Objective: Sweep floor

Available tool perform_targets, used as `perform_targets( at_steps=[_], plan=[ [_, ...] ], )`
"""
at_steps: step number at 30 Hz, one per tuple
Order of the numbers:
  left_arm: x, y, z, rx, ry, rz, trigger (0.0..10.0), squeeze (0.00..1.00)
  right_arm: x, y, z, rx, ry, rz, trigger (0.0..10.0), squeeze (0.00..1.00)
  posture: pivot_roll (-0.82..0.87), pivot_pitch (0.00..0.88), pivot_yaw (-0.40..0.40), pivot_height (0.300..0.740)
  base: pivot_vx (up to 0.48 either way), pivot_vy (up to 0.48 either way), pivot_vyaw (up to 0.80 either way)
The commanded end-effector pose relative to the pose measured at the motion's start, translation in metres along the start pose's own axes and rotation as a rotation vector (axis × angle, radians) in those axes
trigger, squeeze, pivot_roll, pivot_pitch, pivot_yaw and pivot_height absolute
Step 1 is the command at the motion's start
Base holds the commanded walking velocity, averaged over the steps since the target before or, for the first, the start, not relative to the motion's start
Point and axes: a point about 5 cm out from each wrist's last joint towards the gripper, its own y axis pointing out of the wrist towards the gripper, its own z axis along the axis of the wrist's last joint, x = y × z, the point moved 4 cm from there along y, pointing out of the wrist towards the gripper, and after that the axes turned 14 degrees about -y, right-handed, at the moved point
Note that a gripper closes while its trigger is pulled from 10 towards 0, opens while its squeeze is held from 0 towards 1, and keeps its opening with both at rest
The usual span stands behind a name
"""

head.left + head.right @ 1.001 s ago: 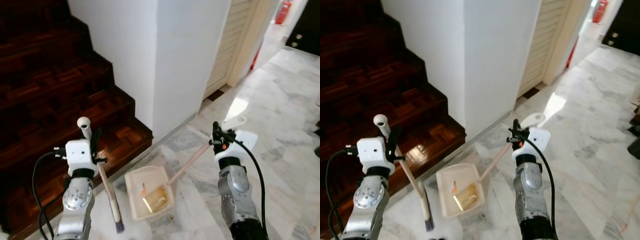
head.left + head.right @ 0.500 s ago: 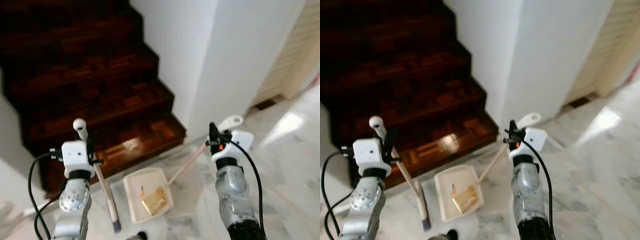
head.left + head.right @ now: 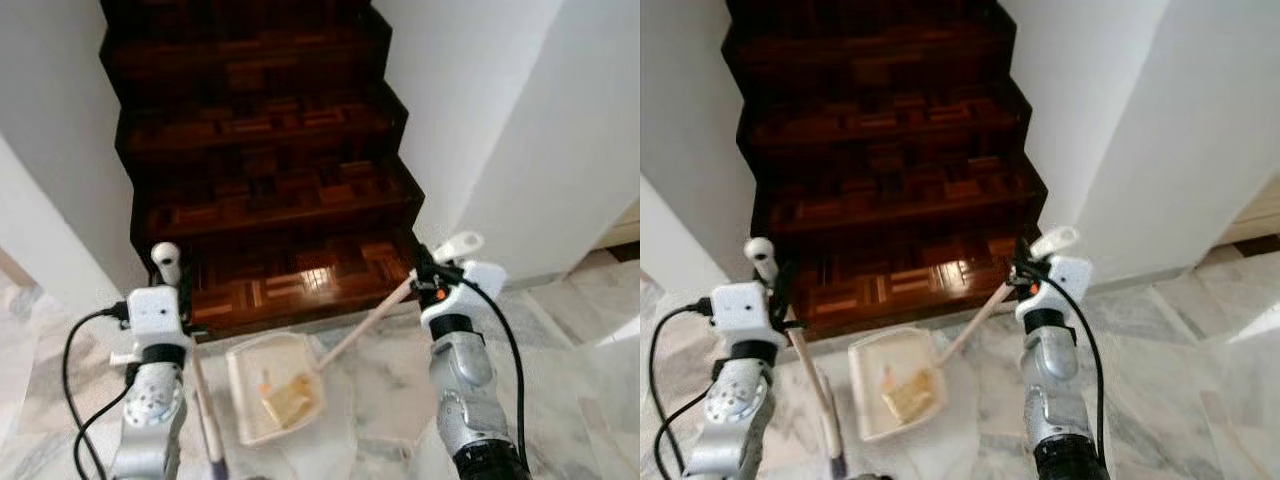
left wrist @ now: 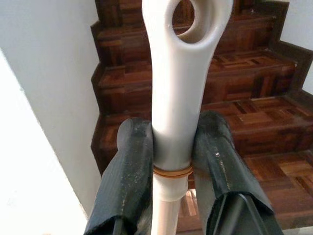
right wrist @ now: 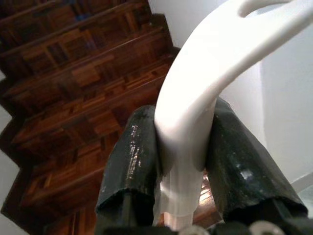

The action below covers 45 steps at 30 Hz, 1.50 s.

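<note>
Two sets of jaws, both pinching tools. Left gripper (image 4: 172, 161) clamps the broom handle (image 4: 178, 73) just below its hanging loop; the broom runs down from the jaws to the marble floor (image 3: 380, 380). Right gripper (image 5: 188, 147) pinches the dustpan handle (image 5: 205, 93); the dustpan (image 3: 275, 395) sits low between the two arms, holding yellowish debris (image 3: 285, 398). Grips unchanged from a second ago. Whole view has swung: wooden staircase (image 3: 270, 170) now dead ahead of the jaws, white wall (image 3: 520, 140) off to the right. Robot turned, things carried along. Likely lining up to sweep at the stair foot.
</note>
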Motion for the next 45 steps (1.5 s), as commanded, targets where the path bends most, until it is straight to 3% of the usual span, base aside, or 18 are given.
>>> perform_targets(
  at_steps=[1,45],
  plan=[
    [0.0018,0.0026,0.0099,0.037,-0.004,-0.004,10.0,0.0,0.0019,0.0039,0.0121,0.044,-0.003,-0.009,10.0,0.0,0.09,0.077,-0.032,0.74,0.0,0.277,0.0],
    [0.0022,0.0025,0.0111,0.033,-0.012,-0.009,10.0,0.0,0.0006,0.0039,0.0105,0.034,0.0,0.0,10.0,0.0,0.1,0.085,-0.029,0.74,0.0,0.338,0.08]
  ],
)
